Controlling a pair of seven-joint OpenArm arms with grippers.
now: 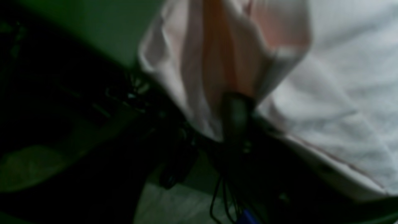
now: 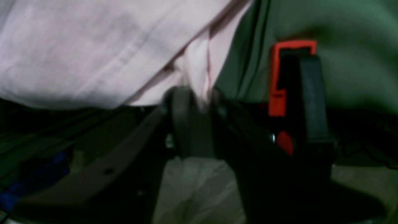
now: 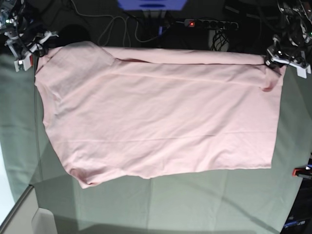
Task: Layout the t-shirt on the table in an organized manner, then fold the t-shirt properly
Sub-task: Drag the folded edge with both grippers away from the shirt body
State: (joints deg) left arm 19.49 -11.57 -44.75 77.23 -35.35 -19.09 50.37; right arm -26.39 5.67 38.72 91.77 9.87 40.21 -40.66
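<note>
At the upper left of the base view we see the right gripper (image 3: 30, 50) at the shoulder corner of the t-shirt (image 3: 161, 117), and its wrist view shows a pinch of pale pink cloth (image 2: 199, 77) sitting between the two dark fingers (image 2: 182, 121). The picture is blurred, and we cannot tell whether the fingers clamp that cloth or have slackened around it. Beside them stands a red clamp (image 2: 278, 81) against the green cover.

Moving rightward, the t-shirt lies across the middle of the table (image 3: 195, 204), plain pink side up, spread broad and nearly flat, with a long soft crease running below its top edge. Its top edge sits along the table's far side, where a power strip (image 3: 210, 23) and cables lie beyond.

At the upper right the left gripper (image 3: 273, 57) meets the other top corner. Its wrist view shows bunched folds of cloth (image 1: 224, 56) gathered down onto a dark finger (image 1: 234, 115), but again we cannot tell whether the grip is closed or easing.

We judge the layout step nearly done. The risk is at the two corners: if either gripper lifts away while cloth is snagged in it, that corner would drag and wrinkle, or slip over the far edge. The puckered corner at the right may also stay bunched and spoil the fold.
</note>
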